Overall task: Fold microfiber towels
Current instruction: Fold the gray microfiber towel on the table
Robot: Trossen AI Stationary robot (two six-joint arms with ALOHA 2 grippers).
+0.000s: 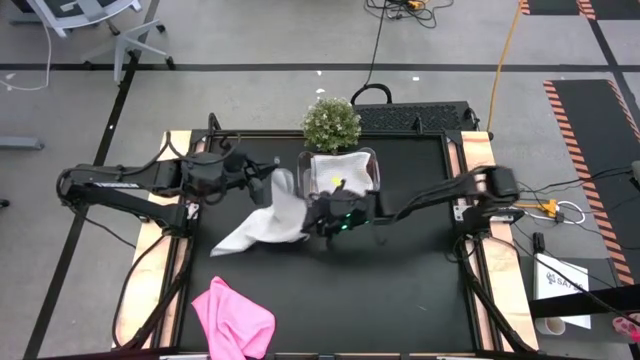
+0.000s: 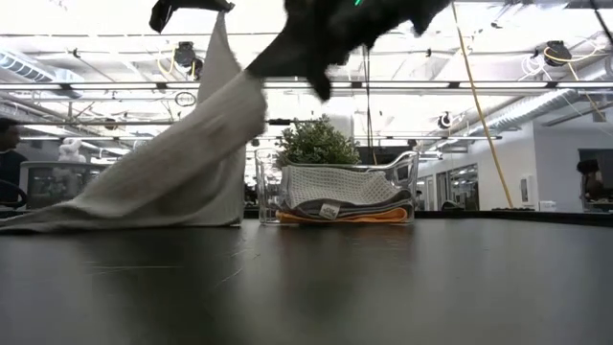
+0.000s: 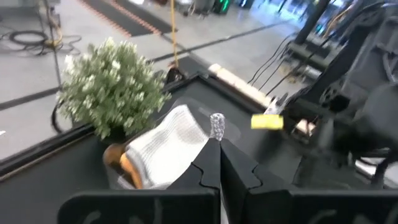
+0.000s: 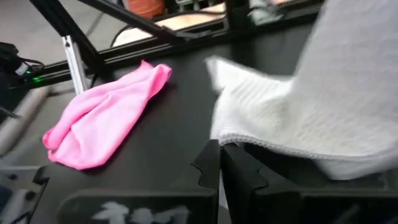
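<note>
Both arms hold one light grey towel [image 1: 268, 222] above the table [image 1: 400, 280] centre. The left gripper [image 1: 262, 172] is clamped on its 12 o'clock corner, the right gripper [image 1: 322, 222] on its 3 o'clock edge; its lower corner drags on the table. The pink towel [image 1: 232, 316] lies crumpled at 7 o'clock. Two folded towels sit in the clear tub [image 1: 372, 162] at 12 o'clock, by a potted plant [image 1: 331, 124].

Grey floor [image 1: 250, 40] is spreading around the black table [image 1: 400, 280] — cables trailing, hazard-striped mats [image 1: 590, 120] lying right, ceiling lights [image 2: 86, 86] glowing overhead.
</note>
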